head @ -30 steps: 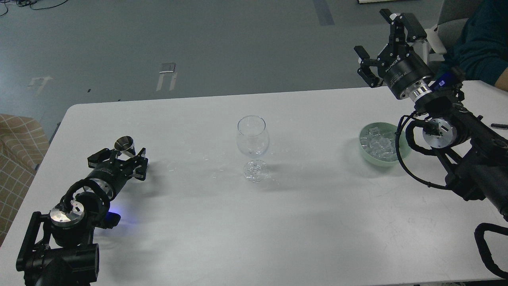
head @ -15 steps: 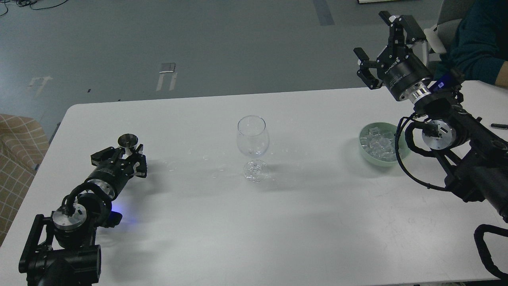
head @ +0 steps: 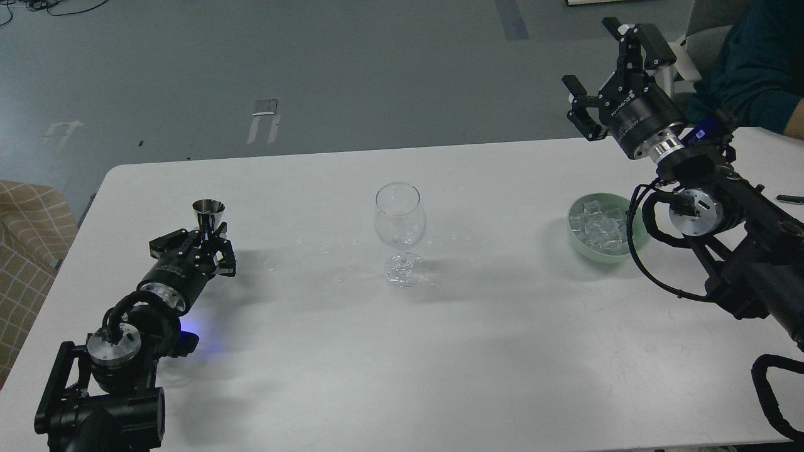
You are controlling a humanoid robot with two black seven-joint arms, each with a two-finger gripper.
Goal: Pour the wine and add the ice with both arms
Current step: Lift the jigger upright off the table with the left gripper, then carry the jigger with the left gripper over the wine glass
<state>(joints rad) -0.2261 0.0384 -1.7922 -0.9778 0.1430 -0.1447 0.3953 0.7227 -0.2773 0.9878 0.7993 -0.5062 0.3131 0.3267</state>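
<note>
A clear wine glass (head: 400, 216) stands upright at the middle of the white table (head: 440, 351); I cannot make out any wine in it. My left gripper (head: 211, 243) is held low above the table at the left and is shut on the lower part of a small metal jigger (head: 209, 213), which stands upright. The ice (head: 600, 225) is heaped in a pale green bowl (head: 635, 242) at the right. My right gripper (head: 588, 53) is open and empty, raised above and behind the bowl.
A person's arm in a dark teal sleeve (head: 754, 69) rests at the far right corner beside a chair. A dark pen (head: 790, 199) lies by the right edge. Small drops (head: 326, 251) lie on the table between jigger and glass.
The jigger has turned from tilted to upright in my left gripper, which shifted slightly right. My right gripper has barely moved.
</note>
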